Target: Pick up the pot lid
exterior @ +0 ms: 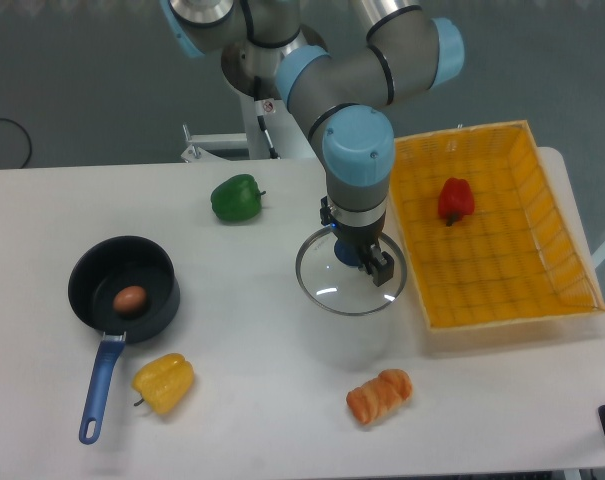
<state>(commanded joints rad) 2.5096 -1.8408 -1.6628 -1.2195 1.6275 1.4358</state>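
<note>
My gripper [356, 242] is in the middle of the view, its fingers on either side of the blue knob [347, 254] of the pot lid. It is shut on that knob, which the fingers partly hide. The pot lid [332, 286] is clear glass with a thin metal rim and hangs under the gripper, knob up. Its right edge comes up beside the yellow box's left side. How high it is above the table is hard to tell.
The yellow box [512, 318] holds a red pepper [456, 200]. A black pan [90, 292] with a brown egg-like item [130, 300] is at left, near a yellow pepper [163, 383]. A green pepper [237, 198] lies behind, an orange-brown item [379, 396] in front.
</note>
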